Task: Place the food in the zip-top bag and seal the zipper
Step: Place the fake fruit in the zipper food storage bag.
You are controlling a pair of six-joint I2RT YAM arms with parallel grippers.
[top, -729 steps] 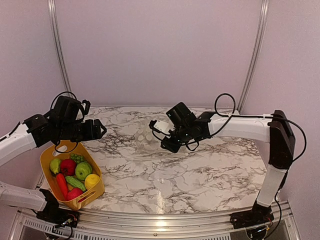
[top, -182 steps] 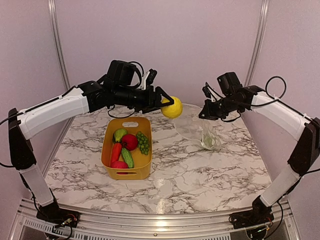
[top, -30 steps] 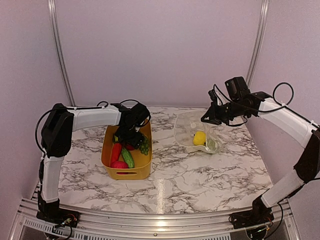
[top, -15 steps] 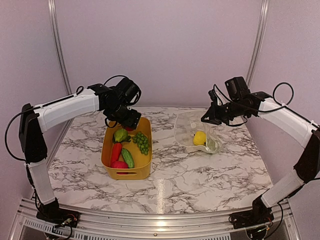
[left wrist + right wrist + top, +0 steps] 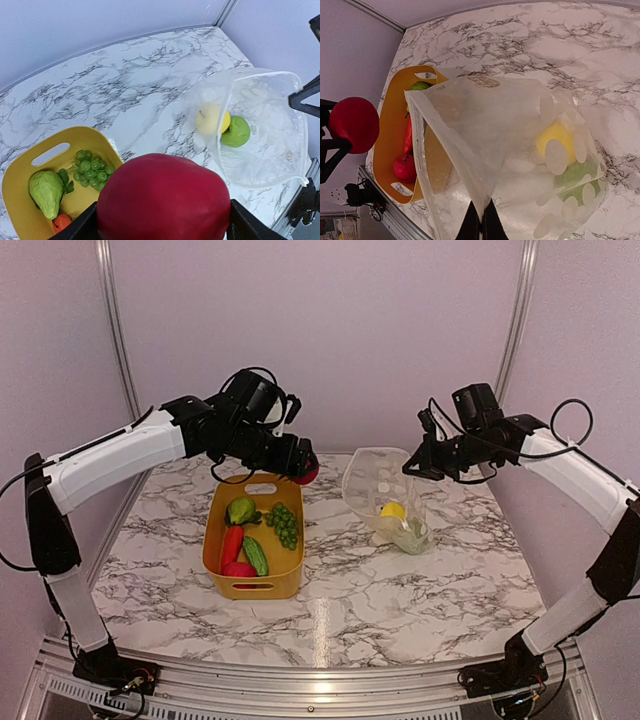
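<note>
My left gripper (image 5: 303, 470) is shut on a red apple (image 5: 164, 197), held in the air between the yellow bin (image 5: 216, 542) and the zip-top bag (image 5: 378, 488). The apple fills the space between both fingers (image 5: 244, 224). My right gripper (image 5: 481, 223) is shut on the bag's mouth edge and holds the clear dotted bag (image 5: 520, 125) open and raised. The zipper (image 5: 445, 145) runs along that mouth edge. Inside the bag lie a yellow lemon (image 5: 212, 119) and a green apple (image 5: 236, 131). More food sits in the bin: green grapes (image 5: 284, 524), a cucumber (image 5: 256, 555), a carrot (image 5: 231, 543).
The yellow bin (image 5: 20, 185) stands left of centre on the marble table (image 5: 400, 590), with a green fruit (image 5: 46, 187) and a small red apple (image 5: 405, 167) in it too. Pale walls and metal rails (image 5: 118, 350) close in the back and sides.
My left gripper has risen out of the bin with the red apple and moved right toward the bag. My right gripper has lifted the bag's mouth slightly higher.
</note>
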